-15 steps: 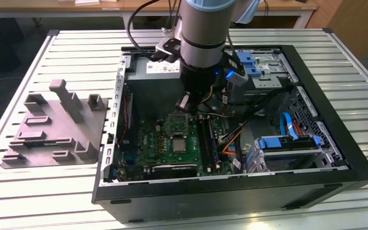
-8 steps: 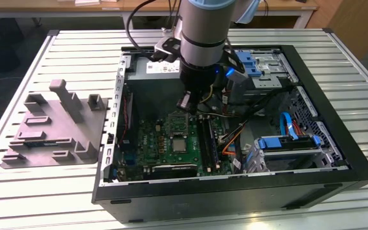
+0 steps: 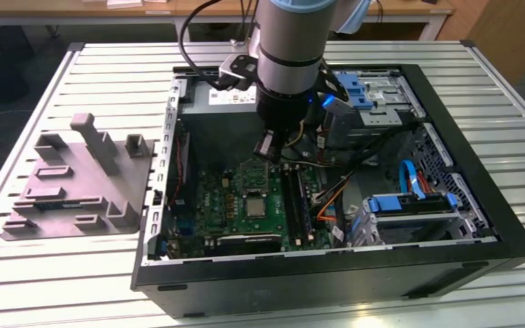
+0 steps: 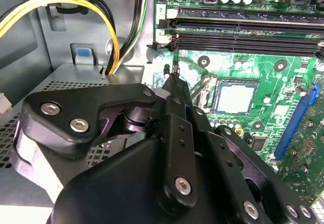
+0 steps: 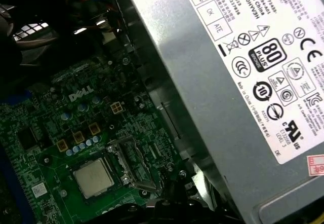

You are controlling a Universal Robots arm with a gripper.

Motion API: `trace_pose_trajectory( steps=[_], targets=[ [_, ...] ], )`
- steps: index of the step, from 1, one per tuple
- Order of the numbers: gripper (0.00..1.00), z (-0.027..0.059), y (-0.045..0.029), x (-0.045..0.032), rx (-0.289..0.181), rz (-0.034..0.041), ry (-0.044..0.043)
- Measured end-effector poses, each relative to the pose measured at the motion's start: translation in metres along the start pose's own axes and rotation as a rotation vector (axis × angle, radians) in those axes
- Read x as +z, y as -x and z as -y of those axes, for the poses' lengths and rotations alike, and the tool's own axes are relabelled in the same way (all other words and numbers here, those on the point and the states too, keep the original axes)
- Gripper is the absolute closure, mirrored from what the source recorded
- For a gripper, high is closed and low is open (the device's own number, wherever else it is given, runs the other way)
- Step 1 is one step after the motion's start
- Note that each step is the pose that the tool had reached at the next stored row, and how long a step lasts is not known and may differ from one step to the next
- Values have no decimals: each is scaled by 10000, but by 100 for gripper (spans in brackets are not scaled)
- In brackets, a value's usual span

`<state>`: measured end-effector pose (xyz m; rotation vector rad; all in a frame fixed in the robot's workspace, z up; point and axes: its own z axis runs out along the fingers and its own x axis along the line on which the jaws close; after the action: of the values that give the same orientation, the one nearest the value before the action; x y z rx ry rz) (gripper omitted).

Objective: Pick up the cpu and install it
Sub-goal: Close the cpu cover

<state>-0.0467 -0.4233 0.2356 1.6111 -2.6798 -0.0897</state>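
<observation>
The cpu [image 3: 256,205] is a small silvery square lying flat in its socket on the green motherboard inside the open computer case; it also shows in both wrist views [image 4: 234,97] [image 5: 93,177]. Beside it the metal socket frame [image 5: 135,164] stands swung up. My gripper [image 3: 268,146] hangs above the board, a little toward the power supply from the cpu and apart from it. Its black fingers [image 4: 174,89] meet at their tips with nothing between them.
The grey power supply [image 5: 243,82] stands close beside the gripper. Yellow and black cables [image 4: 76,3] run past it. Memory slots [image 4: 243,29] and a blue-tabbed drive cage [image 3: 409,205] lie on the same side of the socket. A grey plastic block with posts [image 3: 71,181] sits outside the case on the slatted table.
</observation>
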Motion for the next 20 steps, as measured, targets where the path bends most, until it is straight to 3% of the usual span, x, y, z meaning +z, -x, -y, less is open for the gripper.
trace_pose_trajectory(
  steps=[10,16,20],
  targets=[
    [89,-36,-20,-2,-82,-4,6],
    [89,-38,-19,-15,-753,-70,71],
    [89,-40,-18,-61,-811,-81,88]
  ],
)
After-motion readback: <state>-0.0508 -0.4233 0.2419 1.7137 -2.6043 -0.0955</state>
